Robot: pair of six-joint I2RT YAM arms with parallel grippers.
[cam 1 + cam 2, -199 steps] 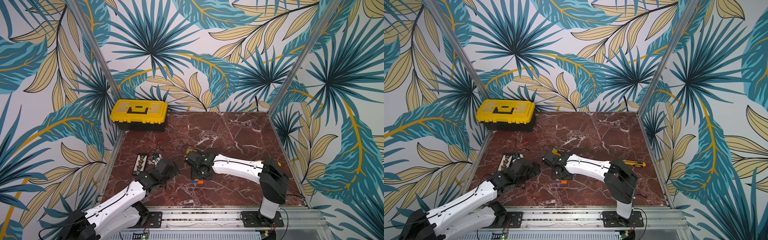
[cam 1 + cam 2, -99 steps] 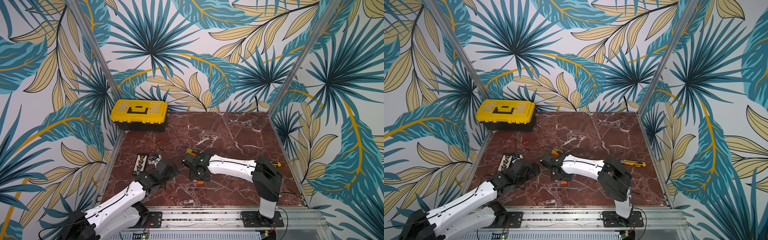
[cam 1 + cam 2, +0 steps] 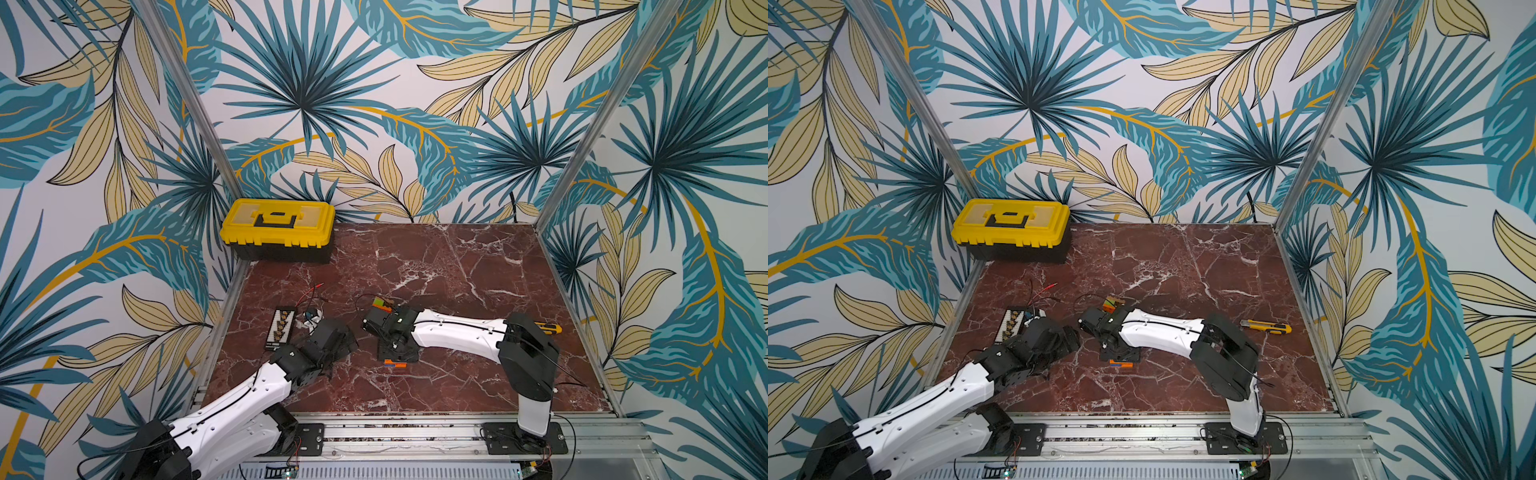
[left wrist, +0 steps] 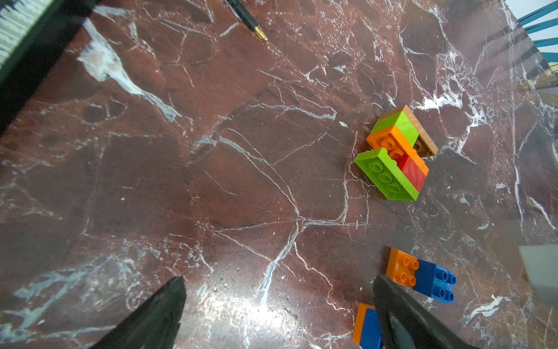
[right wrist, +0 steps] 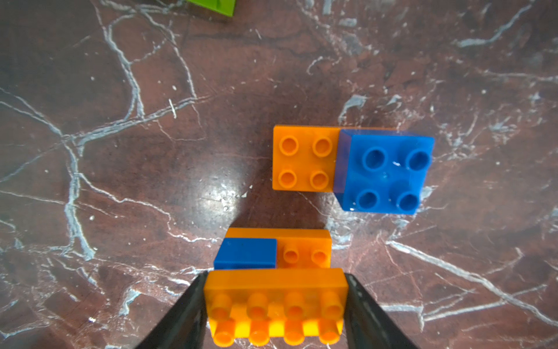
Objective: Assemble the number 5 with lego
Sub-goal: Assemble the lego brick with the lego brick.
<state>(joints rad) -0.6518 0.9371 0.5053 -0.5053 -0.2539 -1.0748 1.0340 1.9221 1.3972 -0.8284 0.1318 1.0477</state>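
The right gripper (image 5: 275,314) pinches an oblong orange lego brick (image 5: 273,279) by its two short ends, one black finger (image 5: 187,305) against each end. Its two rows of four studs face the wrist camera.

Just beyond the held brick, an orange-and-blue cluster (image 5: 271,250) lies on the red marble tabletop (image 3: 457,270). Whether the two touch cannot be told. A little apart from it lies an orange brick with a blue square brick (image 5: 353,169) stacked on one end, studs up. In both top views only a small orange and blue striped piece (image 3: 395,364) (image 3: 1121,363) shows at the near edge of the right gripper, near the middle of the tabletop.

The green, orange, red and tan cluster (image 4: 395,154) sits on the far side of the right wrist (image 3: 382,304), apart from the orange and blue pieces.

The left gripper (image 4: 277,278) hangs with its fingers spread wide over bare marble and holds nothing. The orange and blue pieces (image 4: 419,276) lie just beside one of its fingers (image 4: 398,314).

A yellow toolbox (image 3: 278,226) stands in the far left corner. A black strip with yellow marks (image 3: 284,328) and thin red and black wires (image 3: 316,291) lie by the left edge. A yellow utility knife (image 3: 1266,327) lies to the right, behind the right arm.
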